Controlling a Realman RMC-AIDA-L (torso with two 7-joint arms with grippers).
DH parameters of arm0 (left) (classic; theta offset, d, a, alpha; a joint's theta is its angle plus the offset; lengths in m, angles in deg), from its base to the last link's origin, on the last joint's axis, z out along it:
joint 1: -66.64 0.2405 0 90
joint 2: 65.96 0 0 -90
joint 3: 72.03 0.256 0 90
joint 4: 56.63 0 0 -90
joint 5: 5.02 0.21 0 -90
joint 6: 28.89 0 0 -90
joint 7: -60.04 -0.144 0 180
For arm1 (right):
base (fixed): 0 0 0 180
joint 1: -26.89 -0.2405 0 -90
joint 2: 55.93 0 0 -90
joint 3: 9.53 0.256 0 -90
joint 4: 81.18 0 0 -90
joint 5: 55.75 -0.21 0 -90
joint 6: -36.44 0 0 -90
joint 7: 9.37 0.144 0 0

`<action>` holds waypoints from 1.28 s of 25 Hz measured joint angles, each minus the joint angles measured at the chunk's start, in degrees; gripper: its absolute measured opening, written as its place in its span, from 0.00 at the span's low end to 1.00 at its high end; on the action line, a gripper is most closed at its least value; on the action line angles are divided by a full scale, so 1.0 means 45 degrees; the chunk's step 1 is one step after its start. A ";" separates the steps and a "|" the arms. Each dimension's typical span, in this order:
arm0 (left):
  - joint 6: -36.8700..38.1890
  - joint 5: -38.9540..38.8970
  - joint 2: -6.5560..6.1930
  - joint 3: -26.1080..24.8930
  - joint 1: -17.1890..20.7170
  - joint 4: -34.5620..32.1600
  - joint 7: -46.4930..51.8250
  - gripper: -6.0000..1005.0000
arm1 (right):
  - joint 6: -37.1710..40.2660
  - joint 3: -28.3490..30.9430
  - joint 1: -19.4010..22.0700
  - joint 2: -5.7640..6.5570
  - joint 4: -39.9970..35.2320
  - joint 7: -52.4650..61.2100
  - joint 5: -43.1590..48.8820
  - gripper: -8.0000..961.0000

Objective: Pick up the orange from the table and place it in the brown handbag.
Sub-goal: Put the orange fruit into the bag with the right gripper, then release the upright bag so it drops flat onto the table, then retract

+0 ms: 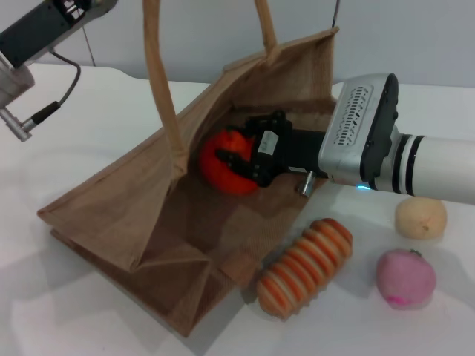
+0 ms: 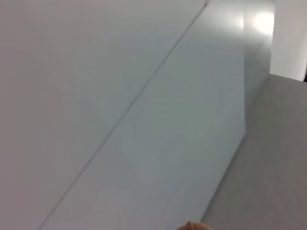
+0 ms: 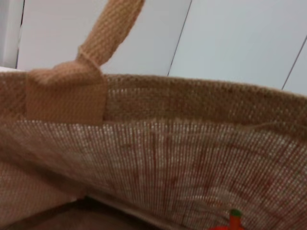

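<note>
The brown handbag (image 1: 141,215) lies on its side on the white table (image 1: 89,126), its mouth held open, one handle (image 1: 163,89) pulled up. My right gripper (image 1: 239,157) reaches into the mouth from the right and is opening to let go of the orange (image 1: 223,174), which sits just inside the bag. The right wrist view shows the bag's woven inner wall (image 3: 158,158), a handle (image 3: 108,36) and a sliver of the orange (image 3: 230,224). My left arm (image 1: 37,37) is raised at the far left; its fingers are out of view.
An orange-and-cream ribbed oblong item (image 1: 306,267) lies right in front of the bag's mouth. A pale peach fruit (image 1: 421,217) and a pink fruit (image 1: 405,278) lie at the right, under my right forearm. The left wrist view shows only a wall and a bit of a bag handle.
</note>
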 joint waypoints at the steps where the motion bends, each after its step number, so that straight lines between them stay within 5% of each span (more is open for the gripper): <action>1: 0.0112 0.0002 -0.0002 -0.0074 0.0026 0.0001 -0.0018 0.11 | 0.0004 0.0000 0.0021 0.0002 -0.0001 0.0000 0.0006 0.20; 12: 0.1526 0.0000 -0.0154 -0.0218 0.0467 0.0198 -0.0242 0.11 | 0.1477 0.0709 0.1053 0.0086 -0.0544 0.0001 -0.0080 0.67; 18: 0.1803 -0.0014 -0.0677 -0.0677 0.0444 0.1679 -0.1138 0.11 | 0.3161 0.1729 0.2027 0.0103 -0.1642 0.0080 -0.0085 0.93; 29: 0.2872 -0.0015 -0.0721 -0.0829 0.0489 0.1949 -0.1462 0.11 | 0.3404 0.4337 0.3260 0.0117 -0.2756 0.0021 -0.0191 0.93; 32: 0.3002 -0.0015 -0.0694 -0.0829 0.0491 0.1962 -0.1625 0.18 | 0.3421 0.4829 0.3480 0.0117 -0.2854 -0.0098 -0.0584 0.92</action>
